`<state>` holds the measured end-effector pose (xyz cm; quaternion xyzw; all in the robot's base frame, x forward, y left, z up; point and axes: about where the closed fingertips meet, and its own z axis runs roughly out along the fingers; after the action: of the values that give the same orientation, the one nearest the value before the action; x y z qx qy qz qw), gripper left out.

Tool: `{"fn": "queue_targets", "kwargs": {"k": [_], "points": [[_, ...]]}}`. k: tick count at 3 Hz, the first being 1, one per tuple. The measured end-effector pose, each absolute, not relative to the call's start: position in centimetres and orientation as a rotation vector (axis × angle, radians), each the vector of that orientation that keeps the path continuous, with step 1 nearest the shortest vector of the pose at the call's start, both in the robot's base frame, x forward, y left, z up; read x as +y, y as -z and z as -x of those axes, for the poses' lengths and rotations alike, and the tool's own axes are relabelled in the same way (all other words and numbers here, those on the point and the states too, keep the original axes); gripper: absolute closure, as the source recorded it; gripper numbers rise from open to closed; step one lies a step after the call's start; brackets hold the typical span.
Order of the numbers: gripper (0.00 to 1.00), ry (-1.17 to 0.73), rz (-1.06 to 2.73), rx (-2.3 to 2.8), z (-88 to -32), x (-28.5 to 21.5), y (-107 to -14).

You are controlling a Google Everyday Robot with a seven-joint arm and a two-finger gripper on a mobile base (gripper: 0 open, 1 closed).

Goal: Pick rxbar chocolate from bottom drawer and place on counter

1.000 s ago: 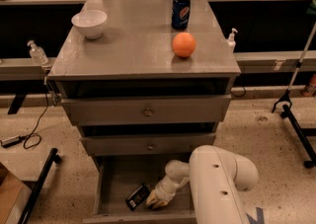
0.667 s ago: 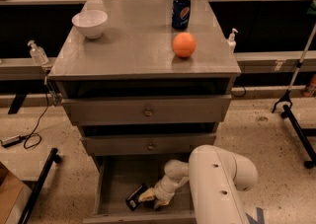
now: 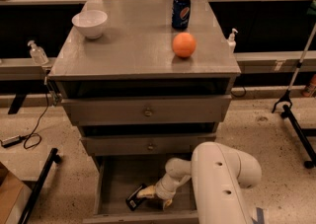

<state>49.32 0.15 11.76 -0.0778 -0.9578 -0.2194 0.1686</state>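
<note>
Arm (image 3: 219, 178) bent down, gripper (image 3: 154, 197) inside bottom drawer (image 3: 117, 176).

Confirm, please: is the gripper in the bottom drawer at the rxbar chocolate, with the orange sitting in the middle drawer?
Not quite: the camera view shows the orange on the counter, not in the middle drawer. The gripper is in the bottom drawer at the rxbar chocolate.

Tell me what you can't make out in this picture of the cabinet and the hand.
Camera view:
- Whether the hand, low in the bottom drawer, grips the rxbar chocolate: it covers the bar's right end.
- The drawer's right side: hidden behind the white arm.
- The wrapper's lettering: too small.
- The drawer's front face: cut off by the lower edge.
</note>
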Motion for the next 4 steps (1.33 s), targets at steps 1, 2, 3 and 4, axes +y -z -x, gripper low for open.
{"fn": "queue_targets", "kwargs": {"k": [1,2,3,4], "points": [[0.00,0.624,0.221,-2.724,-49.32,0.15,-11.83],[0.00,0.624,0.221,-2.724,-49.32,0.15,-11.95],[0.00,0.624,0.221,-2.724,-49.32,0.15,-12.01],[0.04,0.624,0.221,-2.724,-49.32,0.15,-12.04]]}}
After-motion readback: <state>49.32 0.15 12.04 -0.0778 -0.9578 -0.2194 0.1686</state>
